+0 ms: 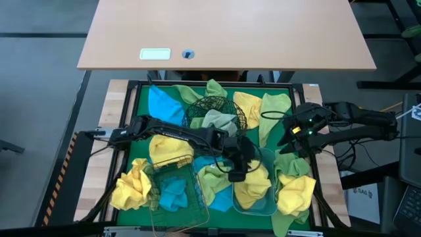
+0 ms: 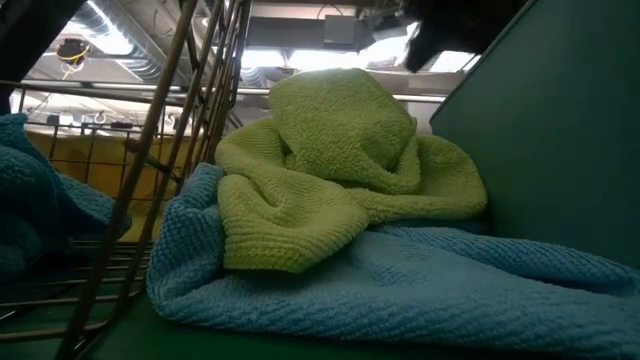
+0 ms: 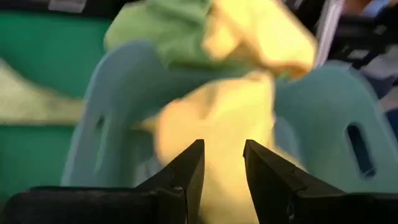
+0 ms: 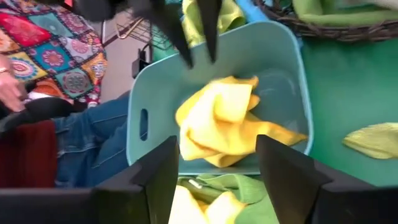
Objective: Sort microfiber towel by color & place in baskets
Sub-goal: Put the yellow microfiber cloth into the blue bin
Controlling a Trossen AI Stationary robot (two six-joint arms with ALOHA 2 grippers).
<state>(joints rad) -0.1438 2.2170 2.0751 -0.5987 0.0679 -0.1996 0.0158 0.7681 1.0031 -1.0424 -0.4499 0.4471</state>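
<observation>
Tub (image 1: 268, 201), translucent bluish plastic, sits near-right on the green mat (image 1: 141, 148) with a yellow towel (image 1: 253, 187) lying in it. Left gripper (image 1: 238, 174) hangs right over the tub's left rim; fingers (image 3: 186, 171) are apart with a clear gap and nothing between them, yellow cloth directly beyond the tips in the left wrist view. Right wrist view confirms it: the left arm's dark fingers point down above the tub, yellow towel (image 4: 227, 121) crumpled loose on the tub floor, not gripped.

Right gripper (image 1: 287, 139) waits over the mat's right side, just far-right of the tub, fingers (image 4: 283, 171) spread wide and empty.

Copper wire basket (image 1: 177, 191) is near-left, blue towel (image 1: 172, 193) inside. Black mesh bowl (image 1: 214, 112) is at far centre, light green towel (image 1: 220, 122) in it.

Loose towels on the mat: blue one (image 1: 161, 102) far-left, yellow one (image 1: 131, 187) near-left, yellow one (image 1: 170, 148) just far of the basket, green one (image 1: 214, 181) between basket and tub, yellow one (image 1: 295, 191) near-right beside the tub, green and yellow ones along the far edge.

Low view is mostly filled by a green towel (image 2: 340, 170) heaped on a blue towel (image 2: 400, 280), basket wires (image 2: 170, 130) at left.

Person's patterned sleeve (image 4: 53, 53) and jeans show beyond the table in the right wrist view.
</observation>
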